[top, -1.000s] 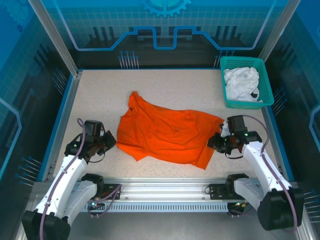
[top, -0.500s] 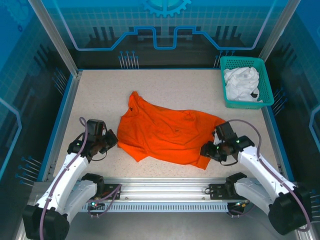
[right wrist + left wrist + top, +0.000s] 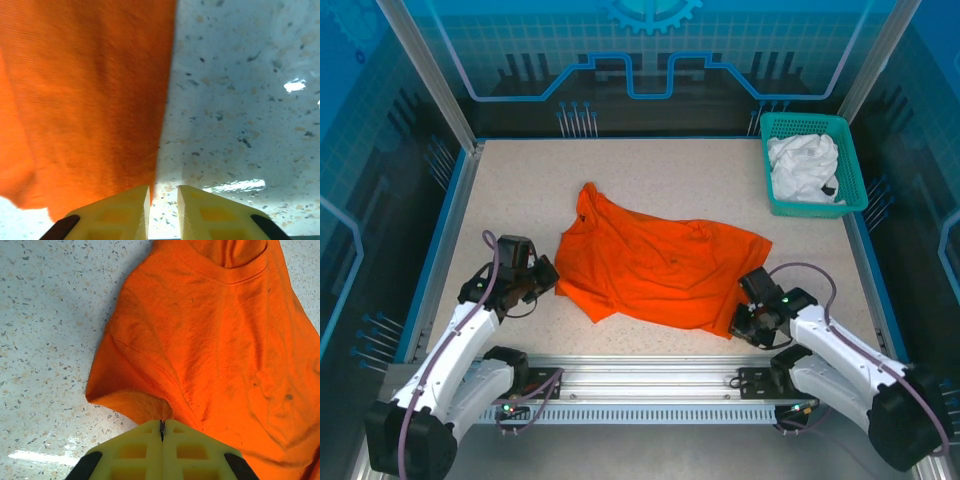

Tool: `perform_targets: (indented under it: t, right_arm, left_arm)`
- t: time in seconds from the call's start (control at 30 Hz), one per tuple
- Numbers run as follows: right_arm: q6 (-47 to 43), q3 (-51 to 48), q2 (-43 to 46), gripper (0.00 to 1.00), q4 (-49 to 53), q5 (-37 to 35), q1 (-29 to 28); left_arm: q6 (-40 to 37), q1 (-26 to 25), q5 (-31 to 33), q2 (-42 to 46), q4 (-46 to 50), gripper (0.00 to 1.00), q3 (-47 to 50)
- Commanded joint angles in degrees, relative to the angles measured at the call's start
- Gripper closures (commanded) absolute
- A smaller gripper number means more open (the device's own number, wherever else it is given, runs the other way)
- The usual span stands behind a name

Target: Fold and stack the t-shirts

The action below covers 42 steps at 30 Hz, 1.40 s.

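left pincer (image 3: pixel 161 424) shut near orange t-shirt (image 3: pixel 660 265) sleeve | right pincer (image 3: pixel 163 191) slightly parted, hem at its tip

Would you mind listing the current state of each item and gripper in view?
orange t-shirt: unfolded, lying rumpled on the table.
white t-shirt: crumpled inside the basket.
teal basket: upright at the far right corner, holding the white t-shirt.
left gripper: shut, tips at the orange t-shirt's sleeve hem.
right gripper: slightly open, gap empty, beside the orange t-shirt's edge.
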<state>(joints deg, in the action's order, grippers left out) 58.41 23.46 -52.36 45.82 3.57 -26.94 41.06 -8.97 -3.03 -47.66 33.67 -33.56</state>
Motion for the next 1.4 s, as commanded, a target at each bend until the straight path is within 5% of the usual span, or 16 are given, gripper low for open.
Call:
perform_targets:
  t: [0.0, 0.17, 0.4, 0.9, 1.37]
  right_arm:
    - [4.1, 2.2, -3.4, 0.75, 0.0, -2.1, -2.5]
    - [5.3, 2.5, -5.5, 0.68, -1.6, -1.9, -4.4]
    - [7.5, 2.3, -1.0, 0.75, -1.7, -2.9, -6.2]
    - [6.5, 2.8, -9.6, 0.76, -5.4, -3.7, -6.3]
    - [5.6, 3.7, -12.0, 1.00, -4.8, -7.5, -6.5]
  left_arm:
    - [0.5, -0.6, 0.6, -0.1, -1.6, 1.00, 0.2]
    - [0.4, -0.9, 0.2, -0.2, -1.9, 1.00, -0.1]
    - [-0.7, -1.0, 0.2, -0.6, -1.9, 1.00, -0.8]
    - [-1.0, -1.4, -0.1, -1.3, -2.4, 1.00, -1.2]
    - [-1.2, -1.4, 0.2, -1.3, -2.7, 1.00, -1.3]
